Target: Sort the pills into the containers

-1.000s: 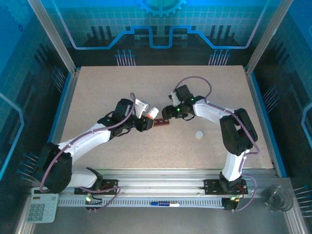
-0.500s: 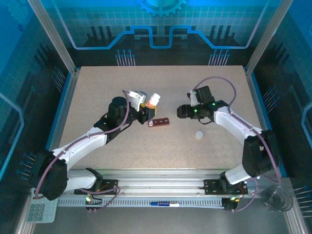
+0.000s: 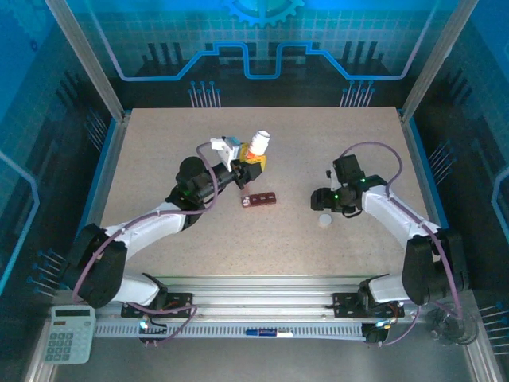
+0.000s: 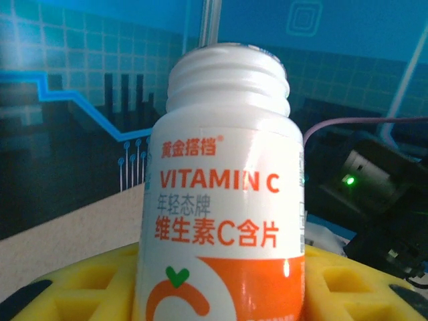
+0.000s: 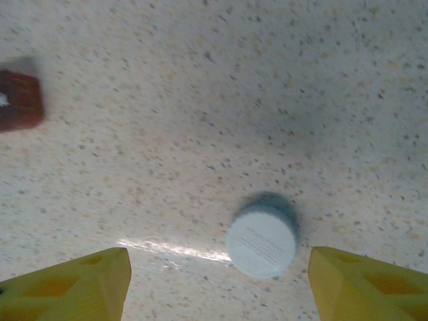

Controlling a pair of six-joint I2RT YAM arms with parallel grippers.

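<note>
My left gripper (image 3: 254, 163) is shut on a white vitamin C bottle (image 3: 258, 145) with an orange label. The bottle (image 4: 224, 187) stands upright between the yellow fingers (image 4: 87, 287), its threaded mouth uncapped. The containers (image 3: 260, 199), a dark reddish-brown strip, lie on the table just in front of the bottle; a pale speck shows at the strip's left end. One end of the containers (image 5: 19, 100) shows in the right wrist view. The bottle's white cap (image 3: 324, 220) lies flat to the right. My right gripper (image 5: 217, 281) hovers open above the cap (image 5: 261, 241). The pills are hidden.
The speckled table (image 3: 159, 135) is fenced by metal posts and blue side rails. A calculator (image 3: 67, 334) lies off the table at the near left. A clear round object (image 3: 453, 322) sits at the near right.
The left gripper swung the bottle from tilted over the strip to upright, further back. The right gripper moved away from the strip, right and nearer, to above the cap.
</note>
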